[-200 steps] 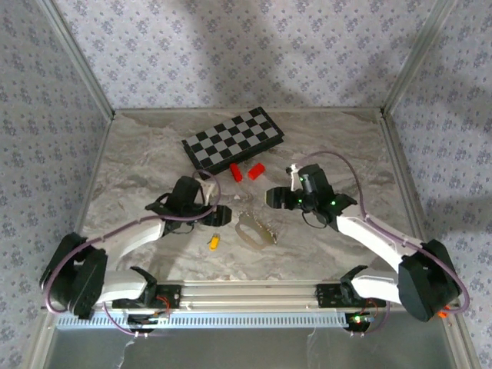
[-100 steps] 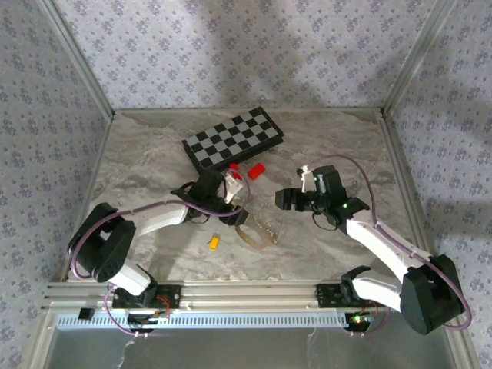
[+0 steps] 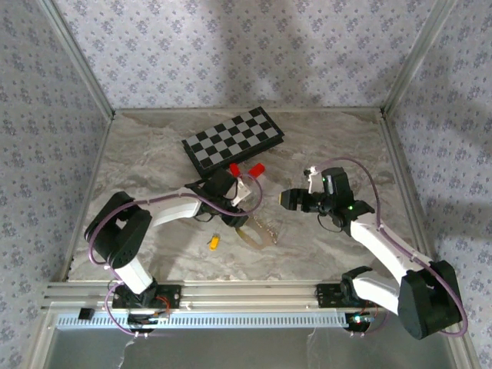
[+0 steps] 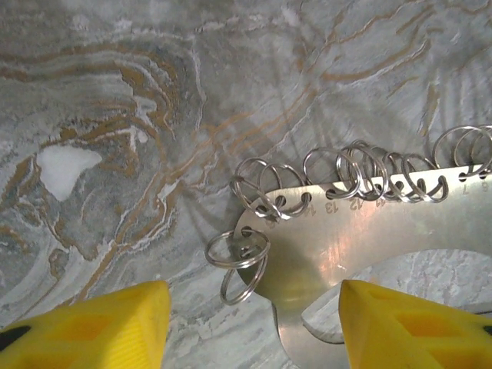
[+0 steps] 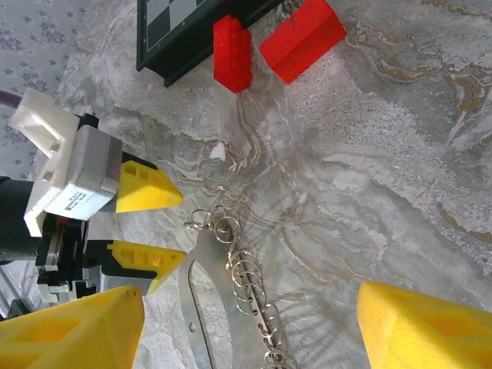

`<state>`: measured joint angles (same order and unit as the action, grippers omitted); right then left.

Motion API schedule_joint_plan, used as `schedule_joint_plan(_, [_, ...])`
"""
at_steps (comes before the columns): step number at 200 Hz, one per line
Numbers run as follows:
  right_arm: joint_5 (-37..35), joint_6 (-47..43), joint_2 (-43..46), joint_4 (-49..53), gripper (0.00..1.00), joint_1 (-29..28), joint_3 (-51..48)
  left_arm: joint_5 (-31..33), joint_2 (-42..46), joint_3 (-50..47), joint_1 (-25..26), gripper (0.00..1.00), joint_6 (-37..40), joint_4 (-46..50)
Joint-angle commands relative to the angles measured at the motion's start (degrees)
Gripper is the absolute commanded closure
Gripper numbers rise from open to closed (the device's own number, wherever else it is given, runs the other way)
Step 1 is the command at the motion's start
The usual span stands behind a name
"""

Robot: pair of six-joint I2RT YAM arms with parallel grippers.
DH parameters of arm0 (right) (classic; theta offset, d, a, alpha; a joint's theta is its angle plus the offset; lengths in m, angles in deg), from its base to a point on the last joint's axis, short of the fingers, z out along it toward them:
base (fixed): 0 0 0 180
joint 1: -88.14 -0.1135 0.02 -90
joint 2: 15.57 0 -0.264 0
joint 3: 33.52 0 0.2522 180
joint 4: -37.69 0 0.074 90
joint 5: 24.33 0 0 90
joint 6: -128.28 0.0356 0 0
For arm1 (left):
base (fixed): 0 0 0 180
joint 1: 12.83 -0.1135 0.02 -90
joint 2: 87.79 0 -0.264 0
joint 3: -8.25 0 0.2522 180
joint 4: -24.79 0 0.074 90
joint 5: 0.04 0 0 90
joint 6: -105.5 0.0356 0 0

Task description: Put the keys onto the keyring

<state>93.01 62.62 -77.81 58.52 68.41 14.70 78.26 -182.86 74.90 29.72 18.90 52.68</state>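
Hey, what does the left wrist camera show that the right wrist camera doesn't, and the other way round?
Left wrist view, not the right wrist: the small numbers stamped beside the keyring's holes.

Right wrist view, not the left wrist: two red blocks, a corner of the chessboard, and the left gripper seen from outside, open beside the keyring's end.

Both: the keyring with its row of small split rings, the marble table, and each camera's own yellow fingers at the bottom corners.

From above and behind, the fixed camera surveys the whole bench [image 3: 146, 154]; both wrist cameras look down close, sharing the keyring [image 4: 361, 231].
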Motion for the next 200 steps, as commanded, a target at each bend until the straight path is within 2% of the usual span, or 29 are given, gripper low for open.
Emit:
schedule_joint_plan(1, [2.03,-0.63,0.27,-1.71,0.25,0.62,-0.53,0.84,-0.91,2.22,0.46,0.47,1.75,2.07])
schedule_joint_plan(22, [1.94,-0.61,0.15,-2.13,0.25,0.65,-0.45,-0.61,-0.90,2.14,0.60,0.53,2.49,2.02])
schedule_joint_plan(91, [1.76,-0.26,0.97,-1.98,0.25,0.85,-1.03,-0.88,-2.50,2.18,0.58,0.54,4.01,1.23])
schedule_joint_plan(200, [1.14,-1.12,1.92,-0.10,0.25,1.18,0.31,0.11,-3.93,2.13,0.78,0.67,5.72,-0.24])
